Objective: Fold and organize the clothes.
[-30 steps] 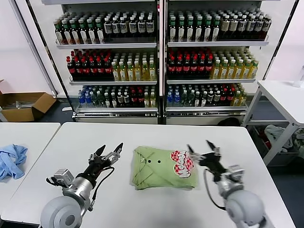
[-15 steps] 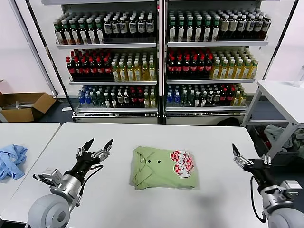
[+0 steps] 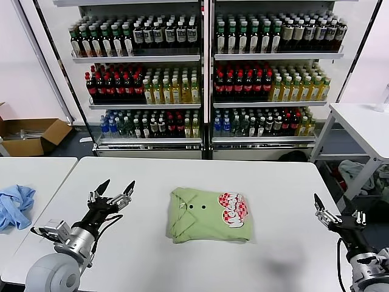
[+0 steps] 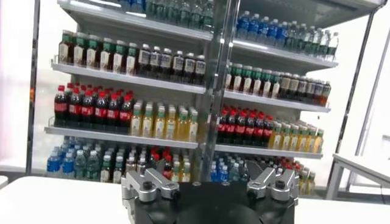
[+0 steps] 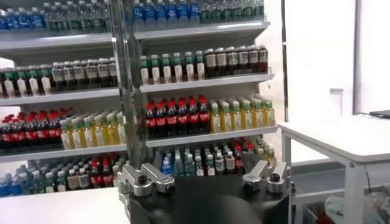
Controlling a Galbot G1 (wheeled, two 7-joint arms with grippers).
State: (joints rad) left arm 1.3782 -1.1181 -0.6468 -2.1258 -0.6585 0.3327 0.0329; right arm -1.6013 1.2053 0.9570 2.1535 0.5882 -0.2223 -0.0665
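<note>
The light green polo shirt [image 3: 209, 215] lies folded into a compact rectangle at the middle of the white table [image 3: 182, 176], its red-and-white logo on top at the right and small buttons at the left. My left gripper [image 3: 113, 190] is open and empty, raised left of the shirt and well apart from it. My right gripper [image 3: 337, 214] is open and empty, raised past the table's right edge, far from the shirt. Both wrist views face the drink shelves; the left gripper [image 4: 207, 176] and the right gripper [image 5: 204, 173] hold nothing there.
A light blue cloth [image 3: 13, 205] lies on a separate table at the far left. Shelves of bottles [image 3: 200, 79] stand behind the table. A cardboard box [image 3: 30, 135] sits on the floor at left, and another white table [image 3: 364, 125] stands at right.
Both arms have drawn back from the shirt: the left gripper moved left, the right gripper moved right off the table's edge. The shirt has not moved.
</note>
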